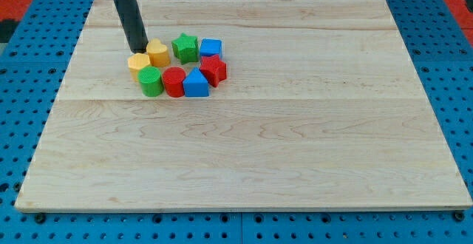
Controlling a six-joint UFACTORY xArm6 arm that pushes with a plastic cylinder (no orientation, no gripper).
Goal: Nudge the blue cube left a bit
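The blue cube sits at the upper right of a tight cluster of blocks in the upper left part of the wooden board. A green star touches its left side and a red star lies just below it. My tip comes down from the view's top left and rests at the cluster's left end, between the yellow heart and the yellow hexagon. The tip is well left of the blue cube, with the heart and green star between them.
A green cylinder, a red cylinder and a blue triangular block form the cluster's lower row. A blue perforated surface surrounds the board.
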